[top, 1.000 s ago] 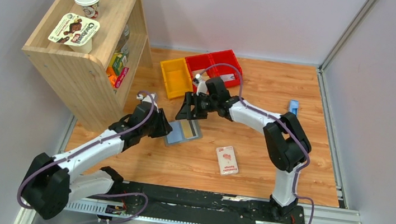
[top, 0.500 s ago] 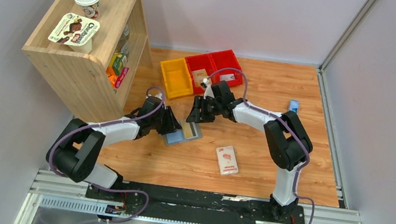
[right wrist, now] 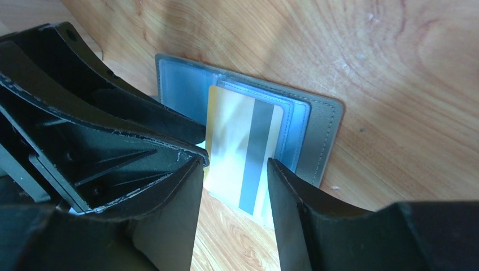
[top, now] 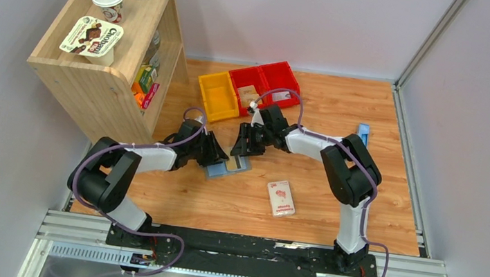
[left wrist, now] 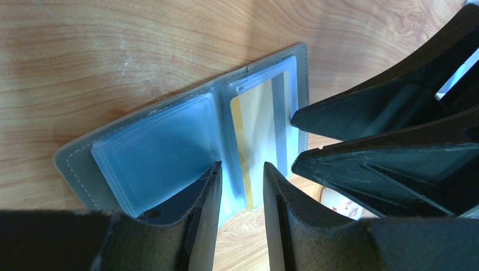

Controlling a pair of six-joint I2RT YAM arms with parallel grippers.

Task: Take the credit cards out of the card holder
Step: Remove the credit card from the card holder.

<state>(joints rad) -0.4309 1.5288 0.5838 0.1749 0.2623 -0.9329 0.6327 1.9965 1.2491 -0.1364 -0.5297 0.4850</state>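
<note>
The grey card holder [top: 225, 169] lies open and flat on the wooden table, its pale blue pockets [left wrist: 152, 141] facing up. A gold credit card [right wrist: 234, 135] with a grey stripe sticks partway out of one pocket, toward the right wrist camera. My right gripper [right wrist: 234, 167] is open, low over that protruding end, one finger near each long edge of the card. My left gripper [left wrist: 242, 169] is open over the middle of the holder, its left finger resting on the other pocket. The two grippers [top: 230, 152] nearly meet over the holder. No other cards show.
A white-and-pink packet [top: 280, 198] lies in front of the holder to the right. A yellow bin [top: 218, 96] and red bins [top: 267, 82] stand behind it. A wooden shelf [top: 109, 53] with cups rises at the left. A small blue object [top: 363, 132] lies at the far right.
My right gripper has come down toward the holder's right half and its jaws have narrowed. The left arm has folded in closer while its gripper moved down and right to the middle of the holder.
</note>
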